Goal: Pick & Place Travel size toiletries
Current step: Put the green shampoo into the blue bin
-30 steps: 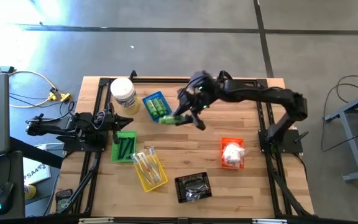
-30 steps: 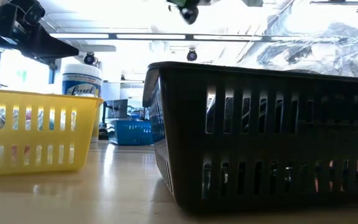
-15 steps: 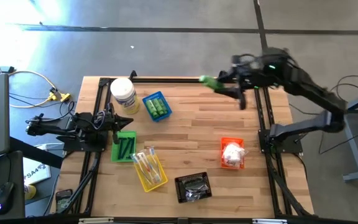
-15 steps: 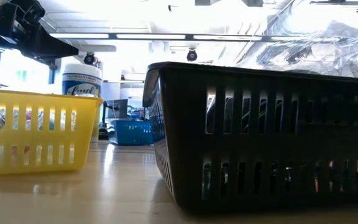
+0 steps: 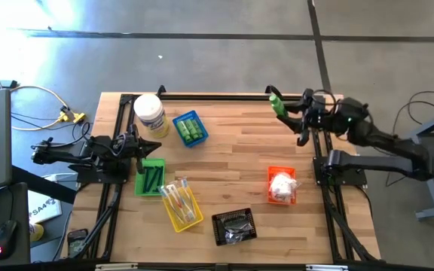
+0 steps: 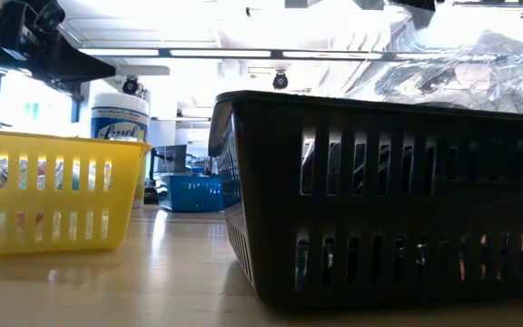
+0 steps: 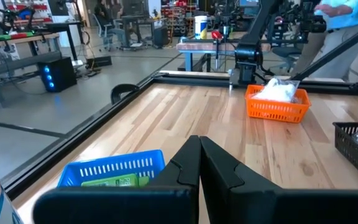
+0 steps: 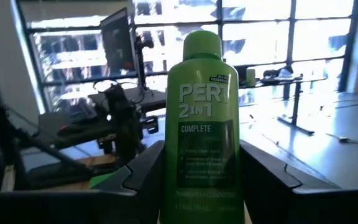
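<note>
One green bottle (image 5: 276, 104) sits clamped in my right gripper (image 5: 288, 114), raised over the table's far right corner, long axis pointing away from the wrist. My left gripper (image 5: 136, 145) waits closed and empty beside the blue basket (image 5: 189, 129), which I judge lies well to the bottle's left.

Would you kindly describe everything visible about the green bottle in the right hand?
The green bottle is small, glossy plastic, with a rounded green cap and white print reading "2 in 1" and "Complete". The right hand grips its lower body between both fingers, holding it above the table's far right corner, cap pointing away from the wrist.
</note>
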`<state>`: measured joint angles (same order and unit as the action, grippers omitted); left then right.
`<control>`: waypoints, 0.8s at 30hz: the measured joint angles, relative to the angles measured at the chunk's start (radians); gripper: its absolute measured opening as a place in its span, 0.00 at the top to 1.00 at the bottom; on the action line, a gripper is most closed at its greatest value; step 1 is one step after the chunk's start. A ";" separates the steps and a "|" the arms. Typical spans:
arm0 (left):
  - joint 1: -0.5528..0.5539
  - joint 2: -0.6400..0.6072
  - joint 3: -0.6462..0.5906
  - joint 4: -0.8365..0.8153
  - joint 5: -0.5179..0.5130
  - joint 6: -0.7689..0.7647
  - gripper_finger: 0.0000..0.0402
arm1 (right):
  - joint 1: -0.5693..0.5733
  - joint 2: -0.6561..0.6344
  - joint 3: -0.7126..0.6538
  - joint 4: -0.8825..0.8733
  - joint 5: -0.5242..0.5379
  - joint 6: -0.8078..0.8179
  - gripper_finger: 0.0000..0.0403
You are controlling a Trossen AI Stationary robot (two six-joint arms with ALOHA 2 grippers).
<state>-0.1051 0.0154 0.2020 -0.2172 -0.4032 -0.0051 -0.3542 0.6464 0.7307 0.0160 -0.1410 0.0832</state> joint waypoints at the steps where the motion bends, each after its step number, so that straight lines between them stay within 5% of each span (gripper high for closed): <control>1: 0.000 0.000 0.000 0.002 0.000 0.000 1.00 | 0.000 -0.015 -0.041 0.043 0.013 0.008 0.58; 12: 0.000 0.000 0.000 0.005 -0.001 0.000 1.00 | 0.001 -0.011 -0.292 0.417 0.036 0.081 0.58; 19: 0.000 0.000 0.000 0.005 -0.002 0.000 1.00 | 0.000 0.132 -0.289 0.499 0.068 0.092 0.58; 24: 0.000 0.000 0.000 0.005 -0.009 0.002 1.00 | 0.000 0.350 -0.186 0.482 0.120 0.104 0.58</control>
<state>-0.1051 0.0154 0.2020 -0.2119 -0.4118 -0.0034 -0.3542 0.9964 0.5447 0.4976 -0.0206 0.1875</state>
